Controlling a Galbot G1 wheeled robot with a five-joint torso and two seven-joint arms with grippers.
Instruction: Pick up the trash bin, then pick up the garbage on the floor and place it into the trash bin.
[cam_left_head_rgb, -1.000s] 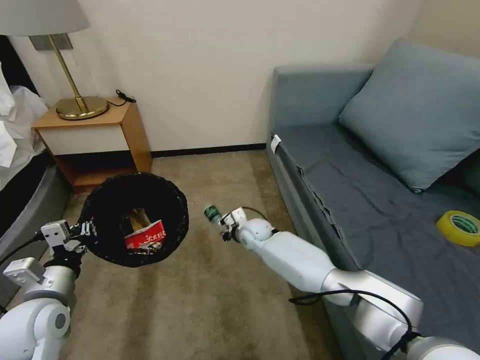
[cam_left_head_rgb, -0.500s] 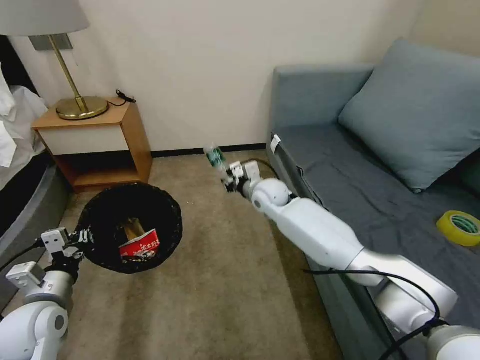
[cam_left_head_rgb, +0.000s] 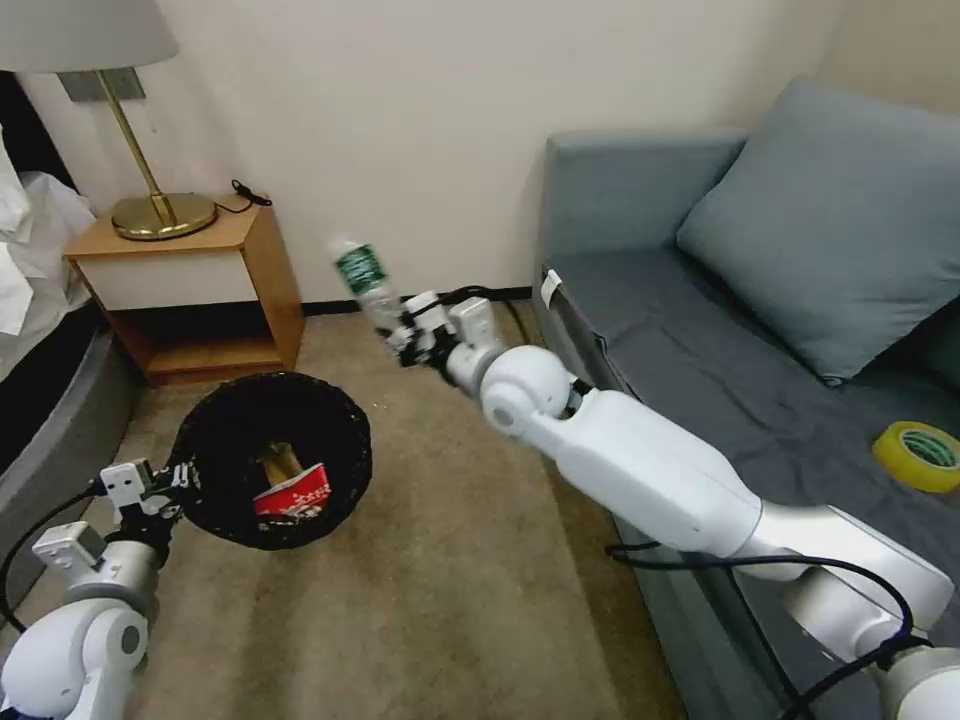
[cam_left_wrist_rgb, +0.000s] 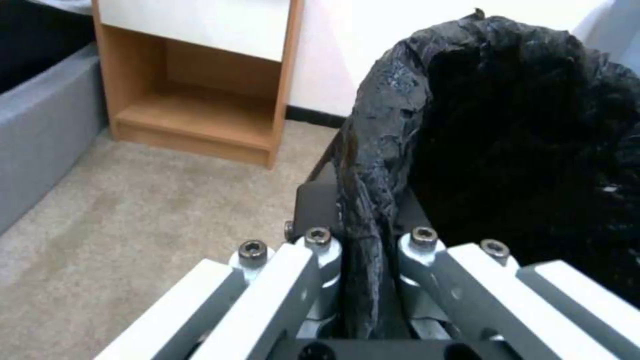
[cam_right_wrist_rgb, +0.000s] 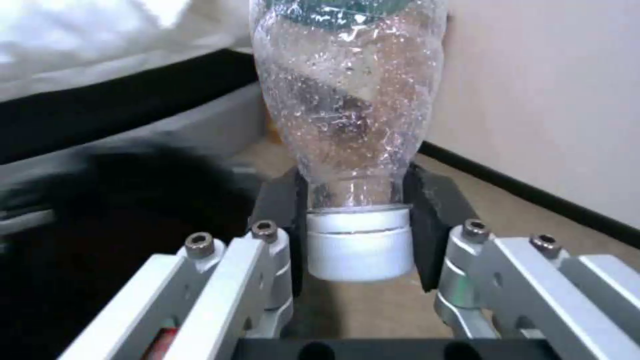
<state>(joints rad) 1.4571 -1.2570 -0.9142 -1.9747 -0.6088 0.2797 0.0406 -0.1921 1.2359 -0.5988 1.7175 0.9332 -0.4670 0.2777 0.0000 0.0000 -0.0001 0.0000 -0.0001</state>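
My left gripper (cam_left_head_rgb: 180, 480) is shut on the rim of the trash bin (cam_left_head_rgb: 275, 460), a round bin lined with a crinkled black bag (cam_left_wrist_rgb: 507, 115), held above the carpet at the lower left. Inside lie a red-and-white snack packet (cam_left_head_rgb: 292, 493) and a brown pouch (cam_left_head_rgb: 277, 462). My right gripper (cam_left_head_rgb: 398, 335) is shut on the neck of a clear bottle (cam_left_head_rgb: 362, 278) with a green label and white cap (cam_right_wrist_rgb: 358, 245). It holds the bottle in the air, up and to the right of the bin's opening.
A wooden nightstand (cam_left_head_rgb: 200, 290) with a brass lamp (cam_left_head_rgb: 150, 190) stands at the back left, beside a bed edge (cam_left_head_rgb: 50, 400). A grey sofa (cam_left_head_rgb: 760, 330) fills the right, with a yellow tape roll (cam_left_head_rgb: 920, 455) on its seat. Bare carpet (cam_left_head_rgb: 440, 590) lies between.
My right arm has lifted the bottle higher and carried it left toward the bin. The left arm has shifted only slightly with the bin.
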